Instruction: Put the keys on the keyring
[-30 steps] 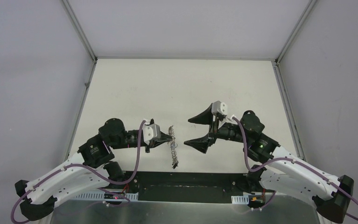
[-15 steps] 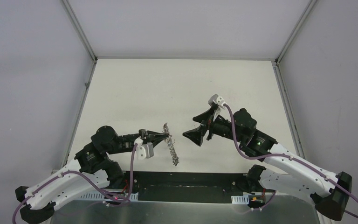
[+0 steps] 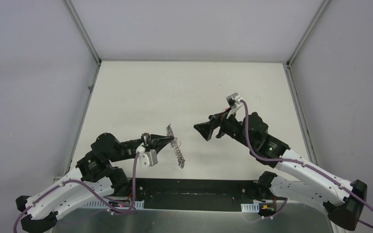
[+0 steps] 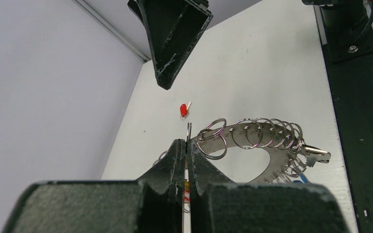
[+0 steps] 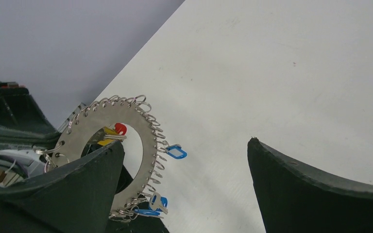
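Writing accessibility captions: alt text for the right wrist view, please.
A large flat grey metal keyring, rimmed with small wire loops, stands upright over the white table, with small blue-tagged keys hanging from its rim and a red tag showing at its hole. The right hand is open and empty, its two dark fingers in the foreground, the left one partly covering the ring.
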Controlling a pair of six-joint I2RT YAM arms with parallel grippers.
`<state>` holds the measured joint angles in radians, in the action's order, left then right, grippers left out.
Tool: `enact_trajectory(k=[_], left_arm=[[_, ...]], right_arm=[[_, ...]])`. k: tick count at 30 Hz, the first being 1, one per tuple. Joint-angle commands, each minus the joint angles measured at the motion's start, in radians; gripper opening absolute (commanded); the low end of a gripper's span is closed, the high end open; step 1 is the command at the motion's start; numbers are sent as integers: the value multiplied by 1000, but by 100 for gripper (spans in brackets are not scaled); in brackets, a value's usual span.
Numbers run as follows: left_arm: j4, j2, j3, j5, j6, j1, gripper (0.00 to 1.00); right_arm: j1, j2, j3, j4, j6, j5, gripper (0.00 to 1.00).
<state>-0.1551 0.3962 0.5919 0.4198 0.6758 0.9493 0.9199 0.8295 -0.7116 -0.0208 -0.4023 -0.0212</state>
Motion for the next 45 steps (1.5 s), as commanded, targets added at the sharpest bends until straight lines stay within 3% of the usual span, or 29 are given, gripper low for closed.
enact_trajectory(k=[1,5,9,17,21,27,32,38,45], left_arm=[[80,27,55,-38,-142,4,0],[52,62,72,-99,-349,4,0],[52,89,65,-149,-544,4,0],[51,173,75,-247,-876,4,0],[52,190,78,-279,-899,4,0],[36,166,77,-340,-897,4,0],[3,135,72,-367,-909,3,0],[-23,117,59,-370,-940,3,0],[-78,95,61,-371,-959,4,0]], right_arm=[[-28,-29,3,-34,-69,137,100],[-114,-15,5,-78,-157,110,100],[-245,51,-19,-156,-280,-44,100],[-424,372,-192,-425,-331,-265,100],[-458,595,-380,-631,-240,-259,100],[-458,878,-708,-951,-105,2,100],[-474,999,-850,-973,-41,108,100],[-525,1146,-1013,-1037,-47,102,96],[-540,1274,-1165,-1083,-24,94,70]])
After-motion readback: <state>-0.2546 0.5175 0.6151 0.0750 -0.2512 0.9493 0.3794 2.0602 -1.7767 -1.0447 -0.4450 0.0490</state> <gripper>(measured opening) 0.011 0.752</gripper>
